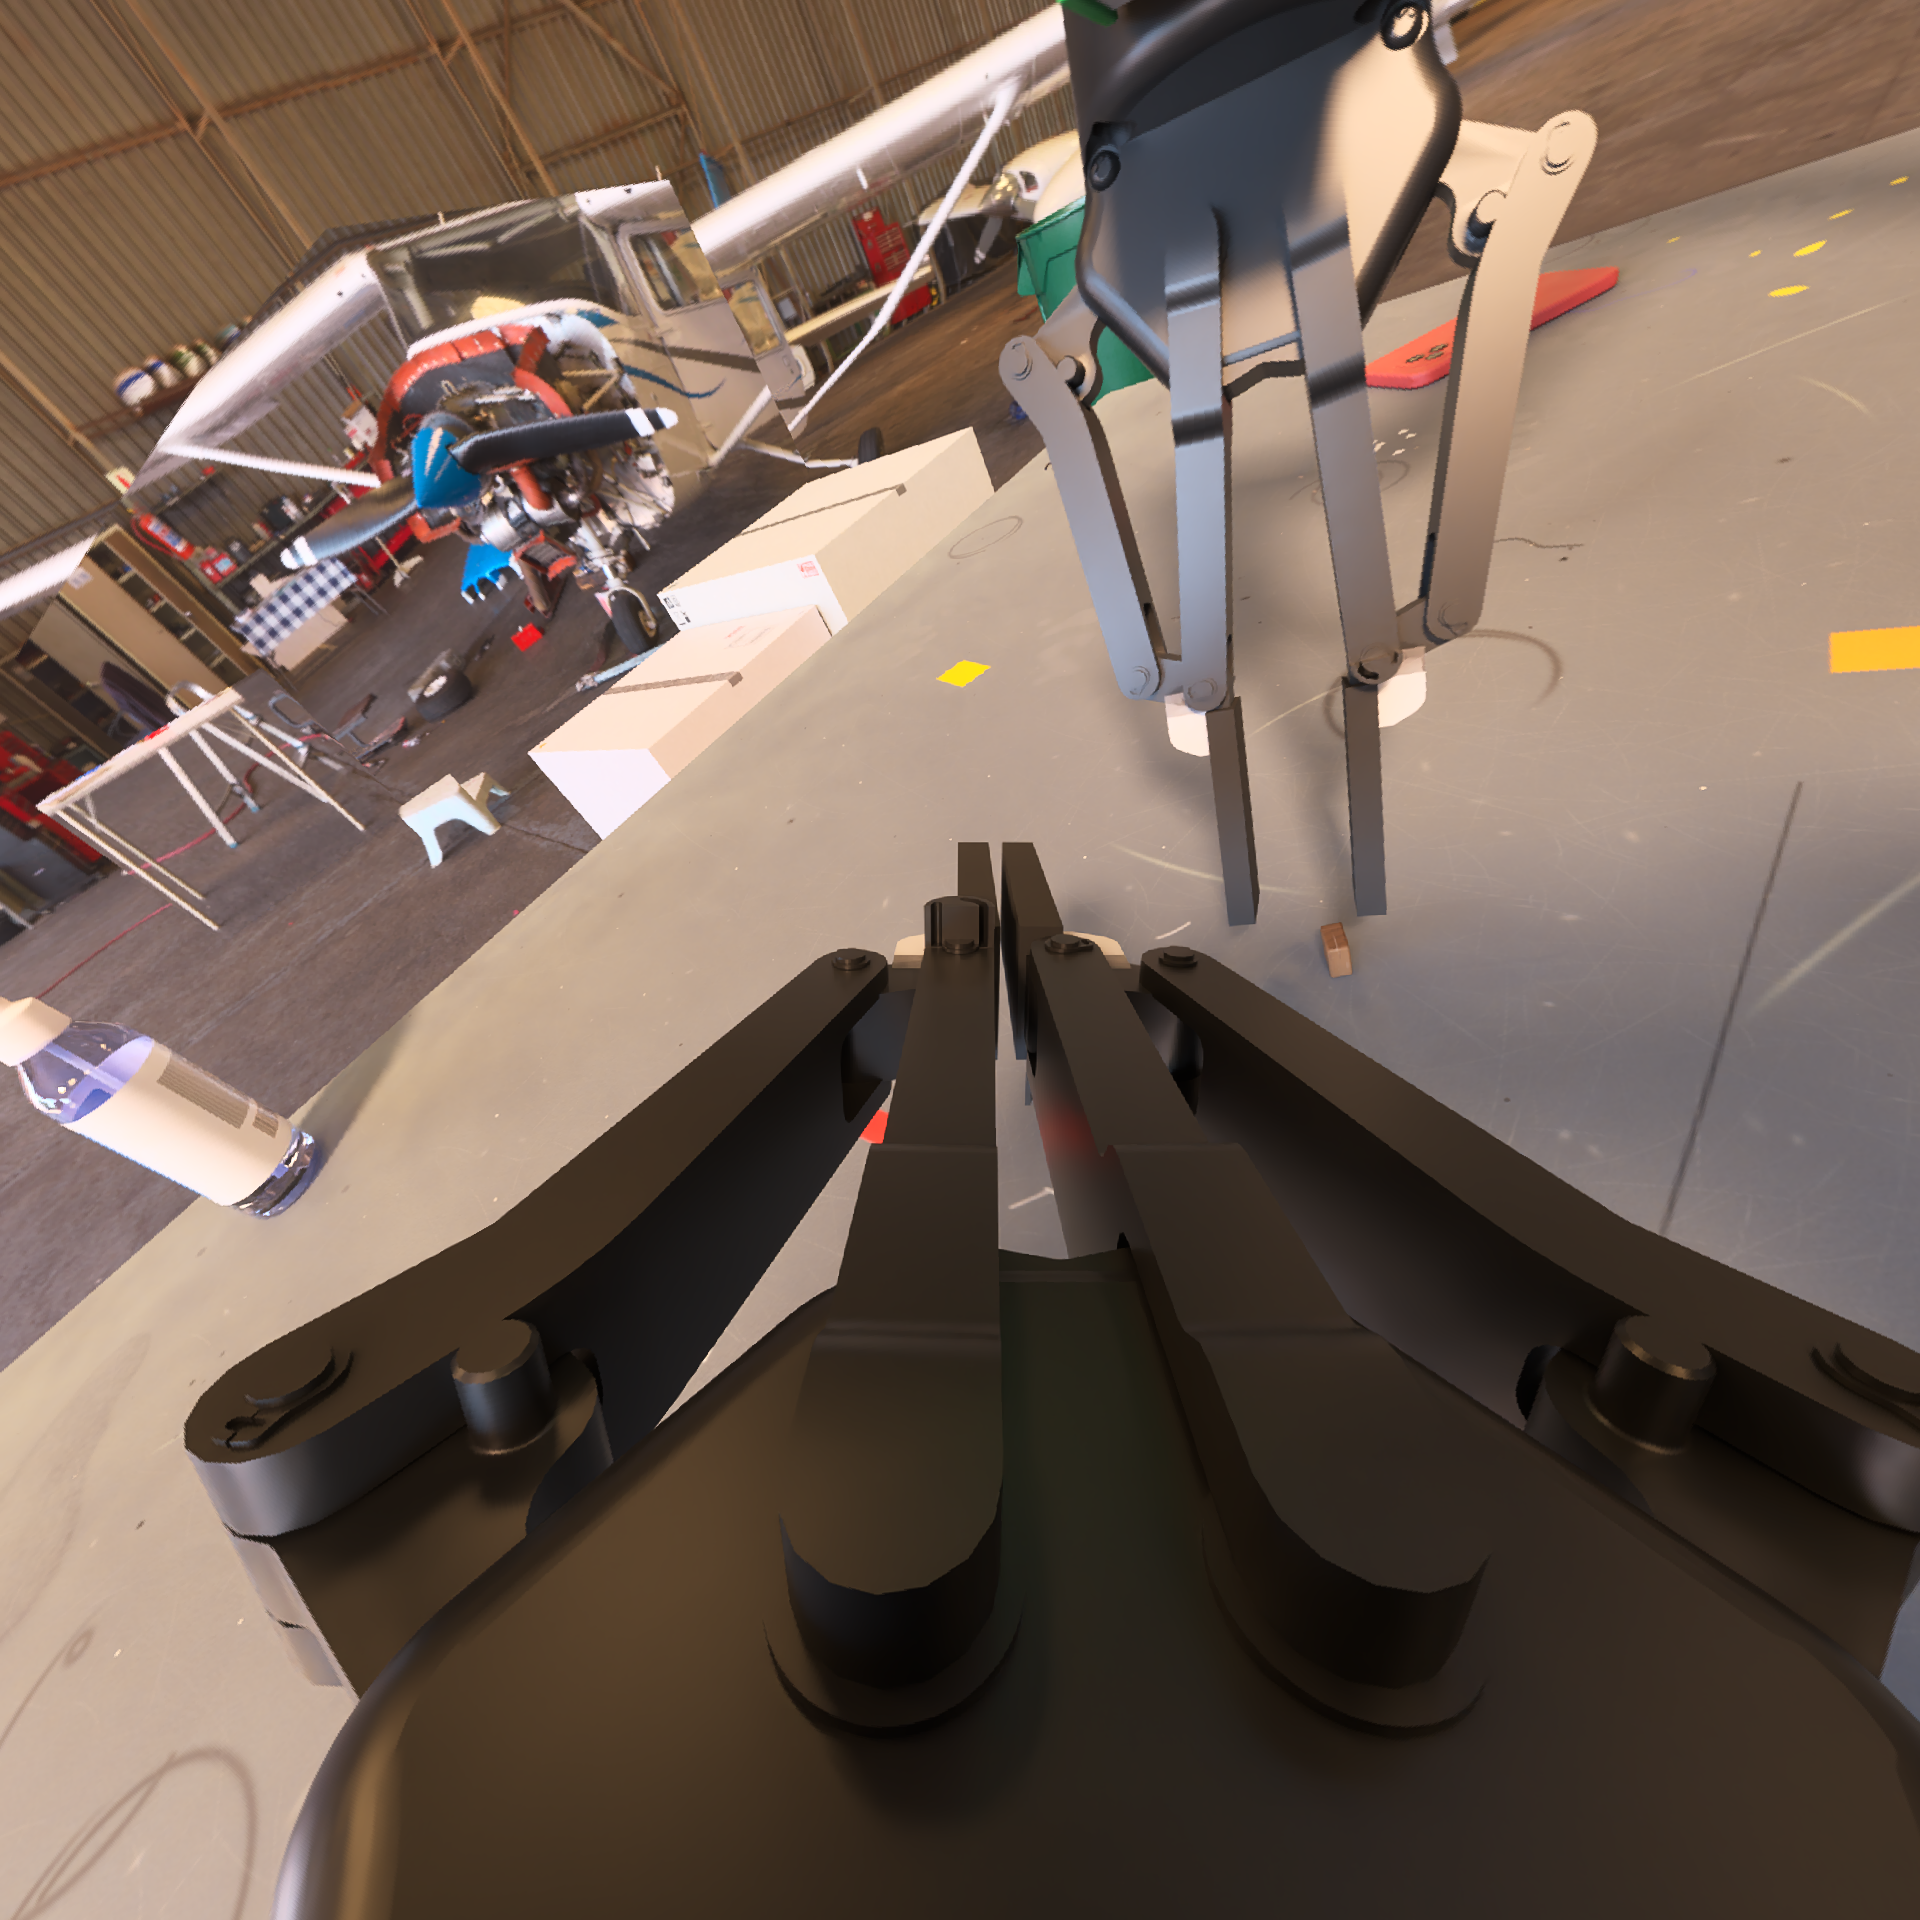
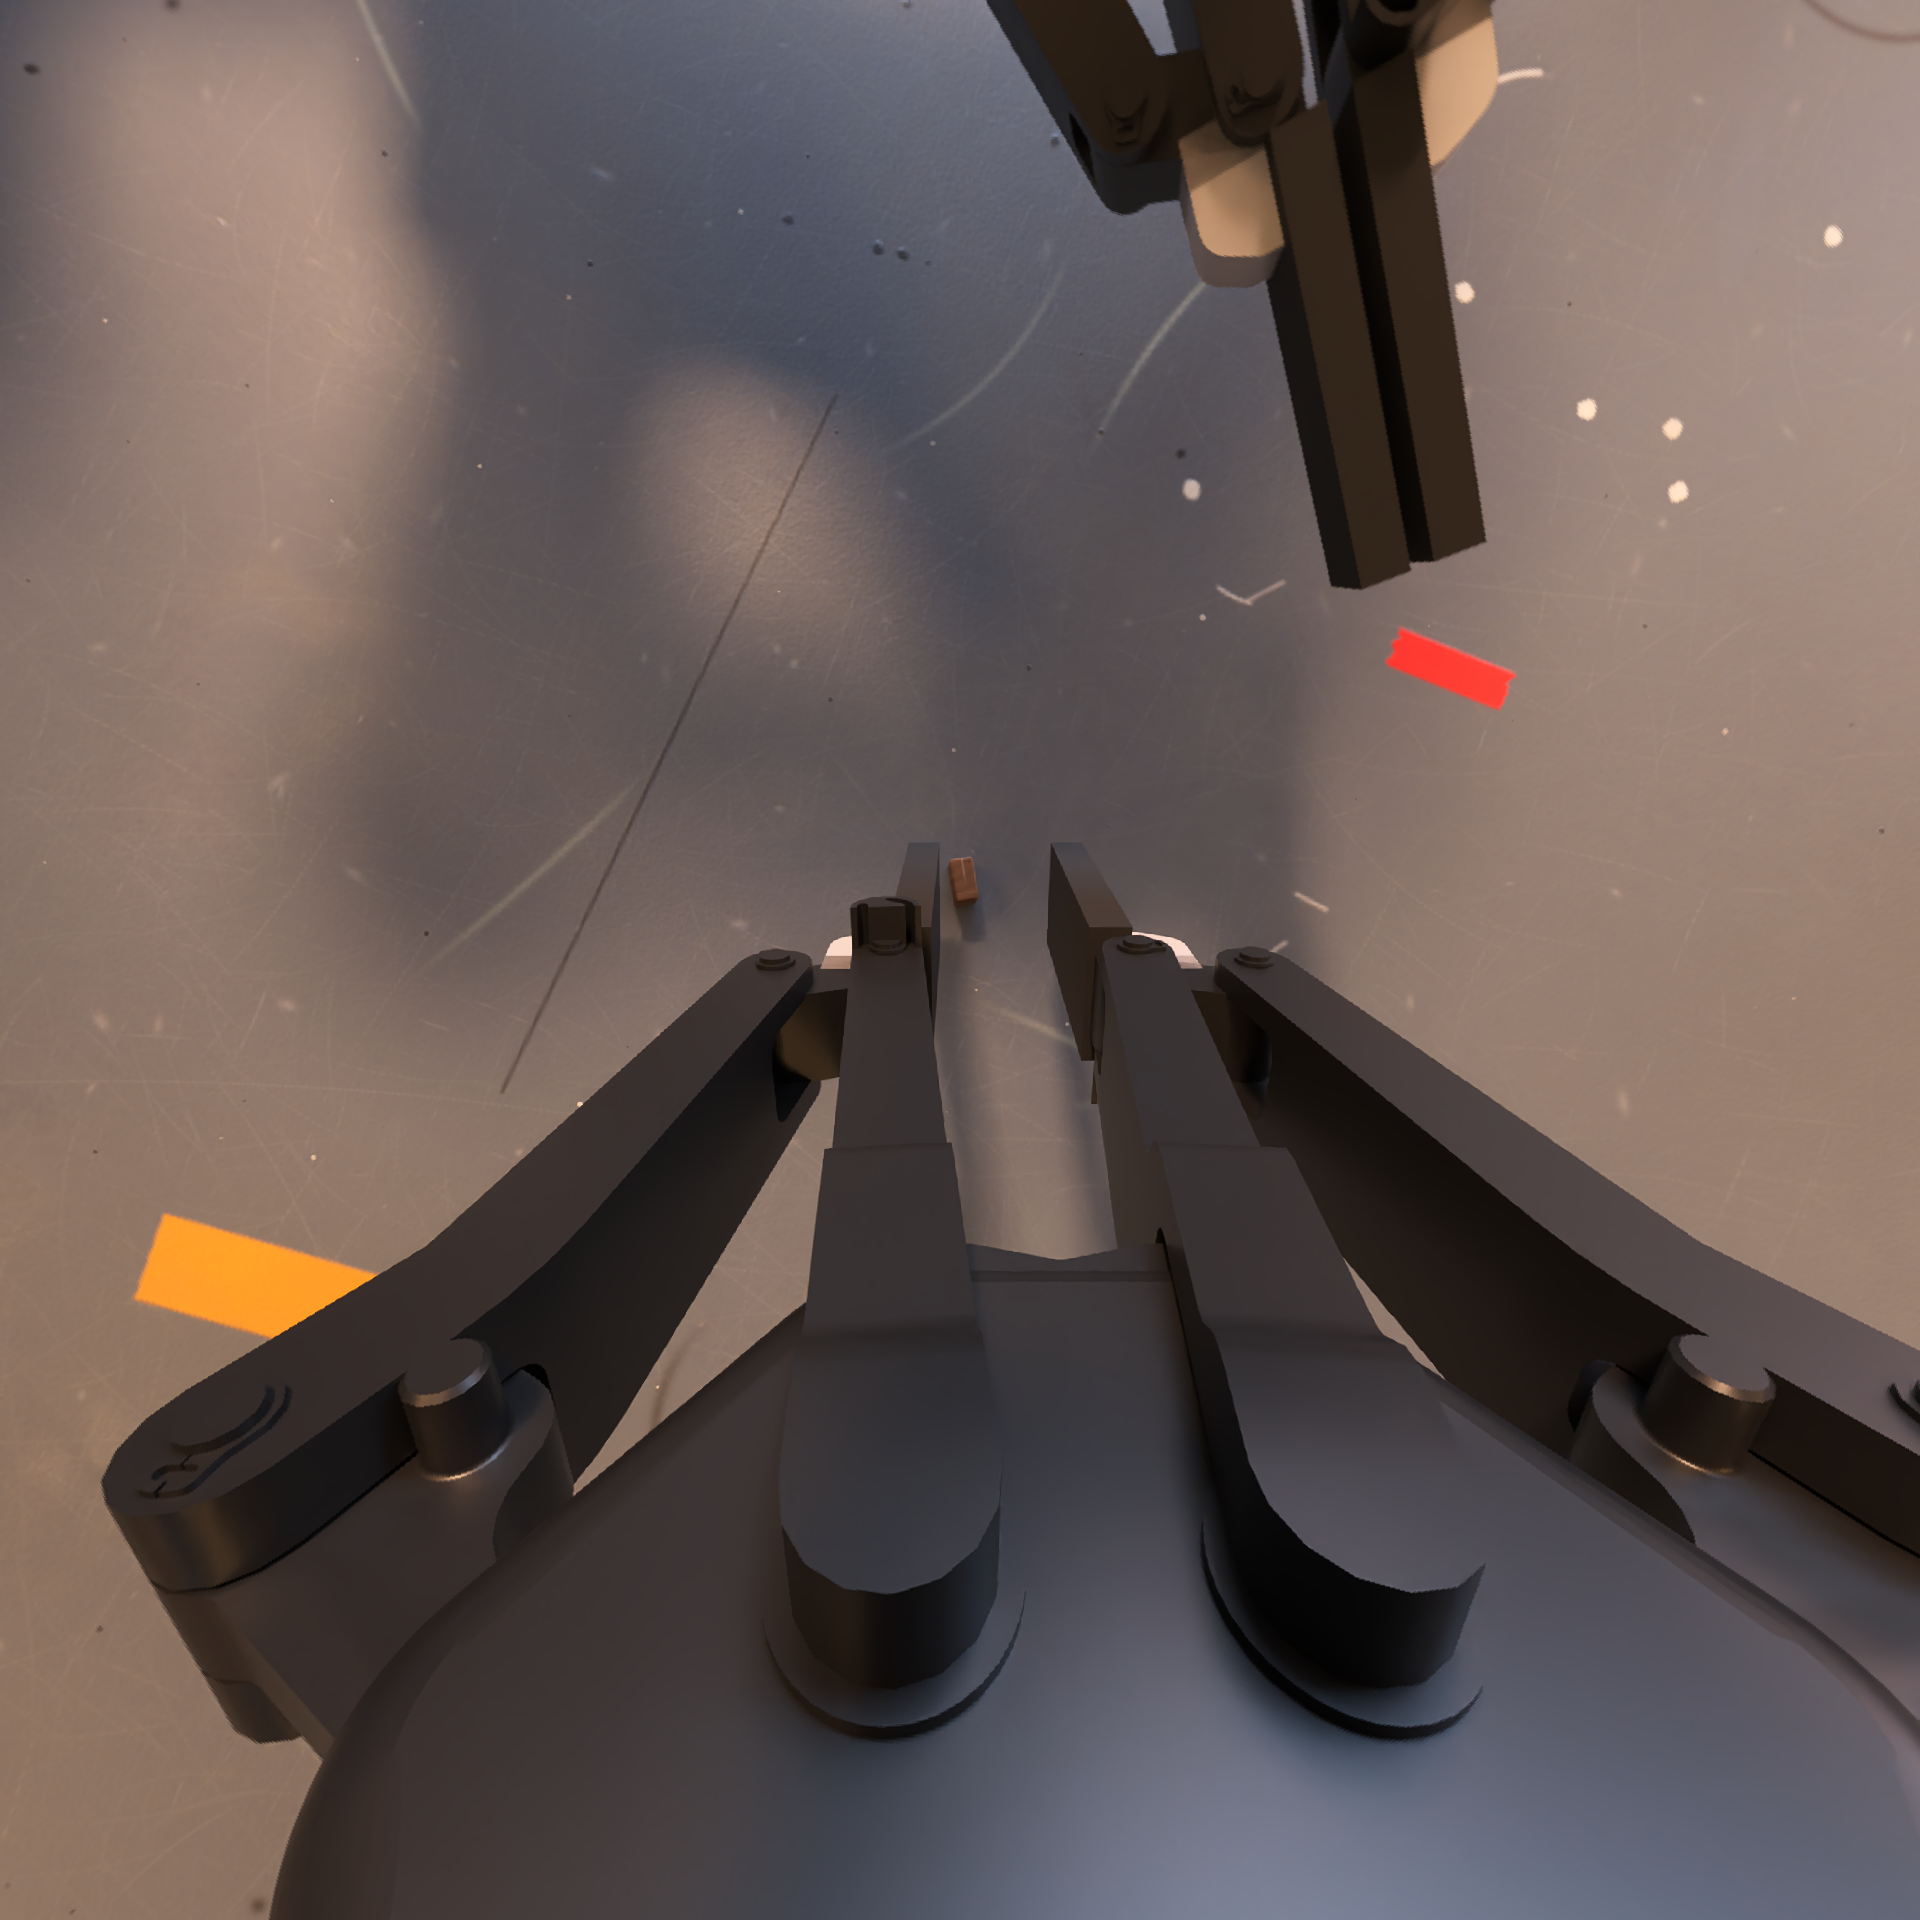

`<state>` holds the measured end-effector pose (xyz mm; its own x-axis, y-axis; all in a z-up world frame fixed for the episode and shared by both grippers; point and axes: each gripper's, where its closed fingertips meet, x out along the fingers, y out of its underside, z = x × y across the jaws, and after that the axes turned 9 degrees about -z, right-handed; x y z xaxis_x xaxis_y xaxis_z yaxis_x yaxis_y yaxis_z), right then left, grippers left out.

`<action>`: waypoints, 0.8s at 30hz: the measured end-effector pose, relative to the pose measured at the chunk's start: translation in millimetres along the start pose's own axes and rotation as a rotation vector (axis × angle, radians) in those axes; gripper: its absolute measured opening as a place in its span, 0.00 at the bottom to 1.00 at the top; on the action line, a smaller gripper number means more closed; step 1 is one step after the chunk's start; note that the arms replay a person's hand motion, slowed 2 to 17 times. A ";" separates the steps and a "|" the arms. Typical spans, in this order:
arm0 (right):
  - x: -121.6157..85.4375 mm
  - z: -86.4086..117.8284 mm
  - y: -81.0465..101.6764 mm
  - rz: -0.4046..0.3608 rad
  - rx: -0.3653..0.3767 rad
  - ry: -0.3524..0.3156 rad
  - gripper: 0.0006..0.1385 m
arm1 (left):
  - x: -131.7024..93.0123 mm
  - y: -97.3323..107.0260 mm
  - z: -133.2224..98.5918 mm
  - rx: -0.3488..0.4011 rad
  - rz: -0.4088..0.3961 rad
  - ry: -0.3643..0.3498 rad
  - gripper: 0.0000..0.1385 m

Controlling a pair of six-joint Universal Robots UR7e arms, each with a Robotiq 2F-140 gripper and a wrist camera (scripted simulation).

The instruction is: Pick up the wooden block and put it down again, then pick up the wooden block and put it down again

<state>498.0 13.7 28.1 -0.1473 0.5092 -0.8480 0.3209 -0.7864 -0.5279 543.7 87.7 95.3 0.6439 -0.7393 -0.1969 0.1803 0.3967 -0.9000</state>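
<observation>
A small wooden block [image 1: 1337,949] stands on the grey table [image 1: 1662,935]. My right gripper [image 1: 1306,912] hangs over it with its two fingers apart, the tips just above the block and not touching it. In the right wrist view the block [image 2: 963,880] shows between the fingers of the open right gripper [image 2: 994,868], closer to the left finger [image 2: 920,873]. My left gripper [image 1: 997,862] is shut and empty, to the left of the block. It also shows in the right wrist view [image 2: 1403,561], at the upper right.
A water bottle [image 1: 156,1117] stands at the table's left edge. Two cardboard boxes [image 1: 831,551] [image 1: 675,717] sit along the far edge. A green bin [image 1: 1070,281] and a flat red object [image 1: 1496,322] lie behind. Tape patches mark the table: orange [image 2: 239,1273], red [image 2: 1449,667], yellow [image 1: 963,673].
</observation>
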 end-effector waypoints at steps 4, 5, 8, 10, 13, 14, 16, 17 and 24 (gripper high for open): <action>1.5 2.8 -2.1 0.000 -0.041 0.028 0.19 | 0.0 -0.3 -0.3 -0.001 -0.001 0.002 0.03; 2.1 3.3 -2.1 0.002 -0.050 0.034 0.19 | 0.1 -0.3 -0.4 -0.002 -0.001 0.002 0.03; 4.5 4.9 -1.3 0.010 -0.066 0.042 0.18 | 0.4 0.0 -1.0 -0.002 -0.001 0.005 0.03; 6.0 5.9 -0.9 0.014 -0.068 0.039 0.17 | 0.6 0.3 -1.3 -0.002 0.000 0.005 0.03; 7.5 5.8 -1.7 0.015 -0.066 0.035 0.17 | 0.9 0.7 -1.9 0.000 0.002 0.006 0.03; 8.0 6.0 -2.1 0.014 -0.065 0.032 0.16 | 1.0 0.8 -2.2 0.000 0.003 0.007 0.03; 8.7 5.8 -2.1 0.017 -0.064 0.029 0.16 | 1.1 1.0 -2.7 0.000 0.003 0.009 0.03; 9.1 5.4 -1.8 0.021 -0.065 0.028 0.15 | 1.2 1.0 -2.9 0.000 0.003 0.010 0.03; 12.0 3.0 4.8 0.067 -0.082 0.032 0.14 | 1.1 0.9 -3.2 0.003 0.003 0.011 0.03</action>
<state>494.9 15.0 15.2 -0.0935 0.4679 -0.8788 0.4043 -0.7888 -0.4629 542.2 85.5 93.1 0.6364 -0.7439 -0.2040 0.1806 0.4008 -0.8982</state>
